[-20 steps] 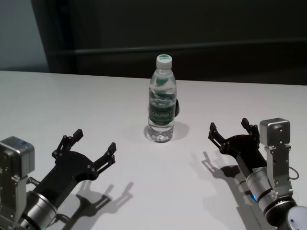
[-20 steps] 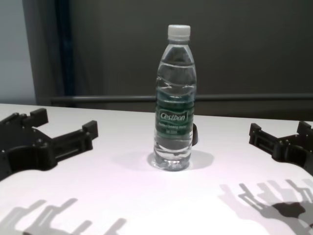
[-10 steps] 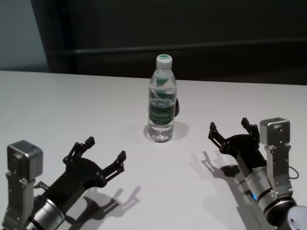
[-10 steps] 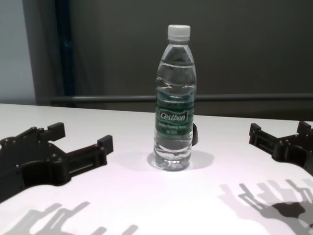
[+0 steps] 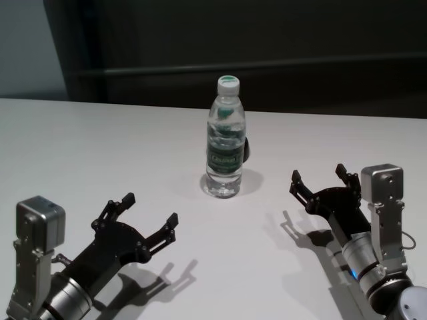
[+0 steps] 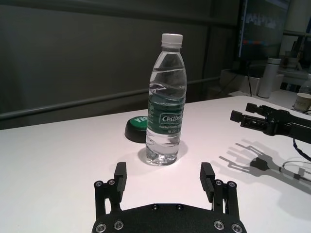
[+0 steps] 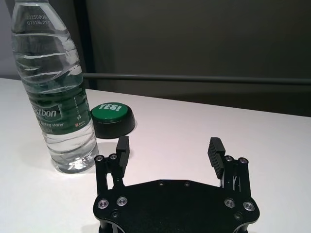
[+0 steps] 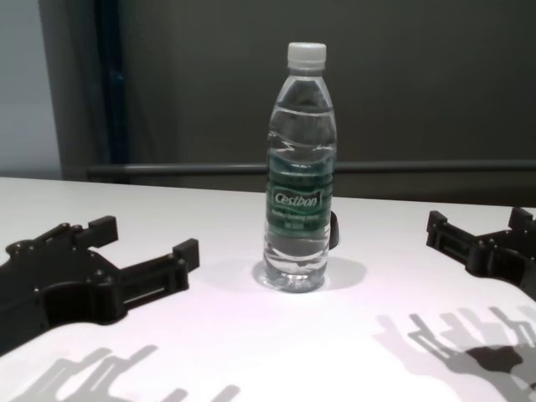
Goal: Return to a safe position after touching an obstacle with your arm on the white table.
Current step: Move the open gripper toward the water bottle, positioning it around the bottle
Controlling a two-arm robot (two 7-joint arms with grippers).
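While the left gripper hung wide open and empty near the bench's near edge, it appeared mid-reach, having shifted toward the bottle standing mid-bench. Contact looked some way off; a clear gap remained. The right gripper, open, stayed parked.

White table bears upright bottle, probably green button.

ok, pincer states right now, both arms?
Left pincer: open, holding nothing, short of the Cestbon water bottle.
Right pincer: open, holding nothing, over the white table.
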